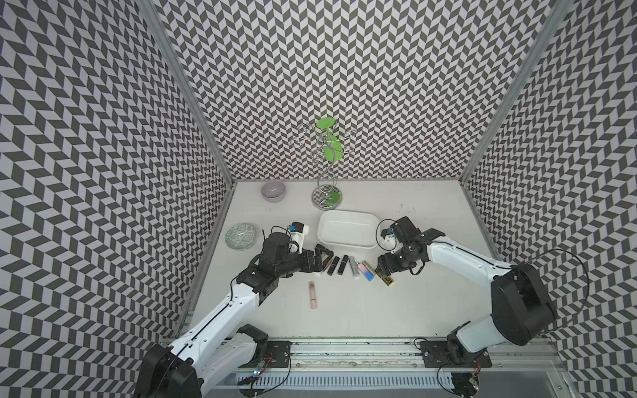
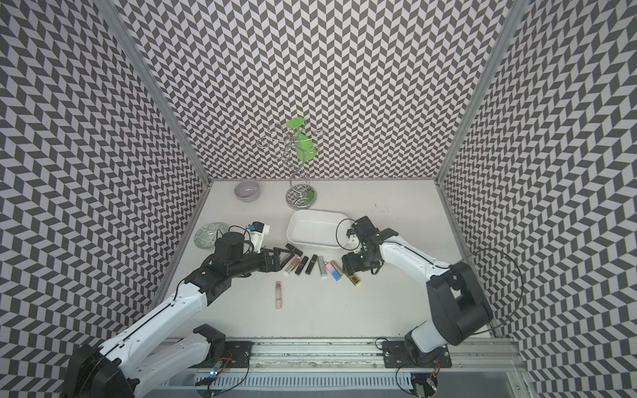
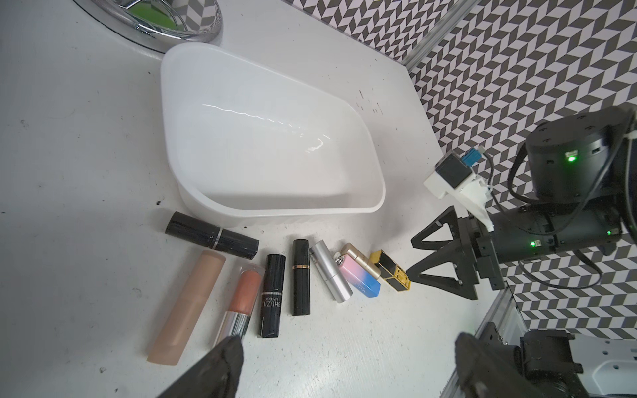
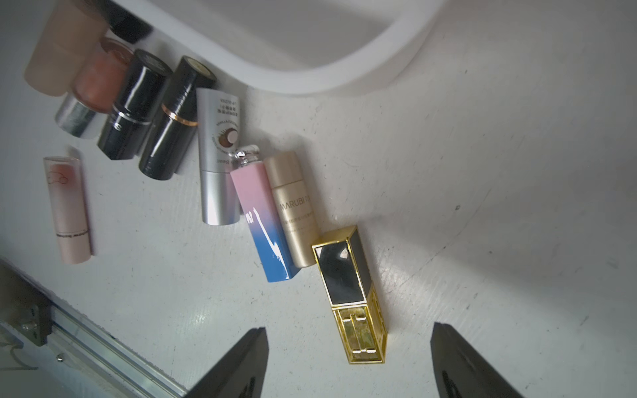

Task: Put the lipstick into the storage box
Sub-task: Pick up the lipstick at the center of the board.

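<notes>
Tabletop (image 1: 379, 303) white and scuffed. The storage box (image 1: 346, 229) sat toward the back and was empty, so no lipstick was in yet. A row of lipsticks (image 1: 337, 265) lay just in front of the box's near wall, and one pale pink lipstick (image 1: 312, 294) lay apart from it, closer to me. The target looked like the gold-and-black square lipstick (image 4: 348, 282), flat at the right end of the row, just beside the gold round tube (image 4: 296, 210).

My right fingers (image 4: 241, 368) were apart, low, one on each side of its gold end and not on it. My left fingers (image 3: 213, 372) were spread wide at the other end of the row, holding nothing. One tip was by the peach lipstick (image 3: 243, 296); can't tell if it touched.

Step, as I judged it: pre-grasp, first pick. The next move called for sliding further along the case, clamping across its flat sides without bumping the neighbour tube, then lifting and carrying it over the box rim.
</notes>
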Available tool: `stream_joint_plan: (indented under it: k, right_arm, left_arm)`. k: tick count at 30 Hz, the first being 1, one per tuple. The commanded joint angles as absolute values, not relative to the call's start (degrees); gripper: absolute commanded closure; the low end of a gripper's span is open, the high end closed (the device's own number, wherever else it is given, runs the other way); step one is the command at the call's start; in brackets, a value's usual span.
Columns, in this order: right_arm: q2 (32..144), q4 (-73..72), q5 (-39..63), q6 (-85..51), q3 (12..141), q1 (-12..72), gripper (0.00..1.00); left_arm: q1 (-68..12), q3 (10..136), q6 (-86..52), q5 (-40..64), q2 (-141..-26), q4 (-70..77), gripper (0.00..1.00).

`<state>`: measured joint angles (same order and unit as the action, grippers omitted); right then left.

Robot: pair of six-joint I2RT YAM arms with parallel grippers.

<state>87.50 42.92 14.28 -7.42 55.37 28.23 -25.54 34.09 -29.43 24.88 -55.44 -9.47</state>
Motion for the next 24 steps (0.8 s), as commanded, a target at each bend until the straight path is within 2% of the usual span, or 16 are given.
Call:
stream_joint_plan:
  k: [1,6,24]
  right_arm:
    - [88.57,39.73,14.95,-10.28,53.63,29.23,0.22]
    - [88.97,38.38,14.0,-11.17,51.79,29.59,0.25]
    - [94.24,36.77,8.65,-13.16,51.59,32.21,0.43]
  left_arm:
    - [-25.93,34.06,-28.94,25.11,-54.84,-8.8,0.01]
    - [-26.09,33.94,-29.1,25.22,-54.93,-8.83,0.01]
    - [-26.14,32.88,-29.79,25.32,-54.05,-8.72,0.01]
